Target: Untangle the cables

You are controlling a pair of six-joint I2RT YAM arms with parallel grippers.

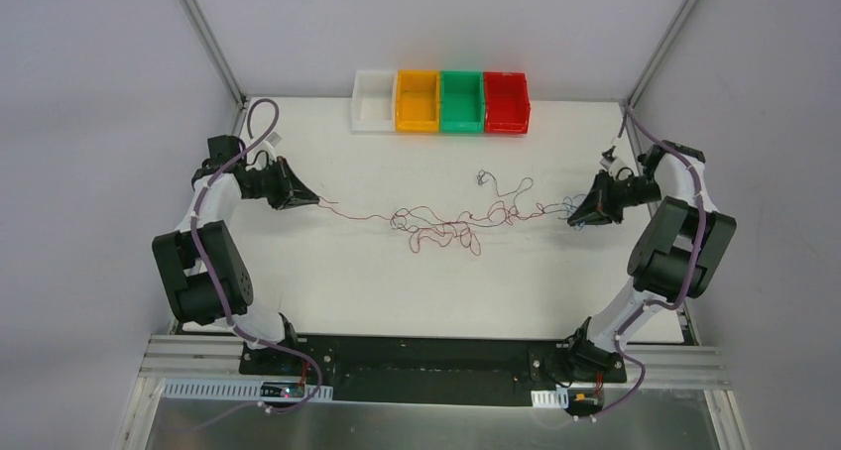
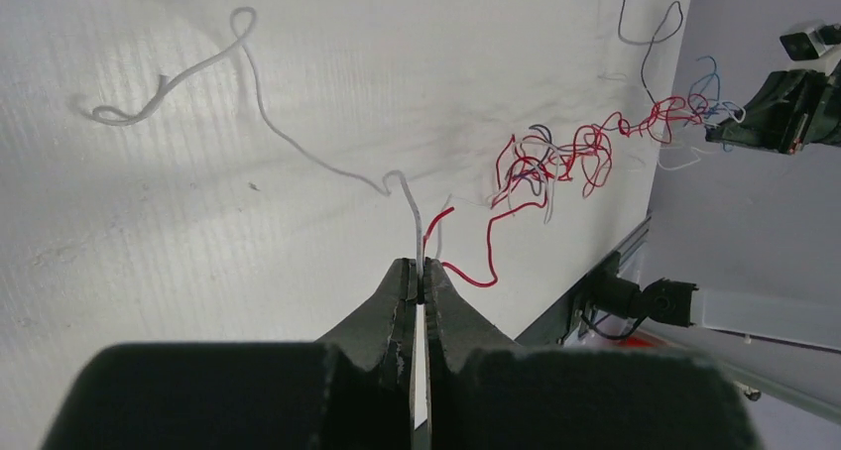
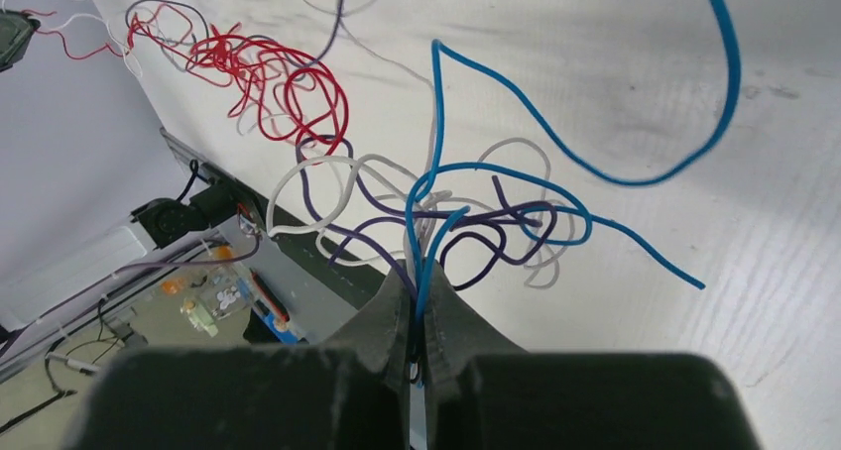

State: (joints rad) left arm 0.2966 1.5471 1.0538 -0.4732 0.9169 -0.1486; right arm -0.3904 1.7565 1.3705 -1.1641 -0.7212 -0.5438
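Note:
A tangle of thin red, white, dark and blue cables (image 1: pixel 451 220) stretches across the middle of the table between my two grippers. My left gripper (image 1: pixel 309 199) is shut on a white cable (image 2: pixel 417 227) and a red cable (image 2: pixel 466 267) at the tangle's left end; in the left wrist view the gripper (image 2: pixel 419 272) pinches them at its tips. My right gripper (image 1: pixel 577 215) is shut on blue (image 3: pixel 436 232), dark purple and white strands at the right end; the right wrist view shows the gripper (image 3: pixel 419 289) closed on them. The red knot (image 3: pixel 268 73) lies beyond.
Four small bins, white (image 1: pixel 374 100), orange (image 1: pixel 417 101), green (image 1: pixel 461 101) and red (image 1: pixel 507 101), stand in a row at the back edge. A dark loose strand (image 1: pixel 483 178) curls behind the tangle. Grey walls close in left and right.

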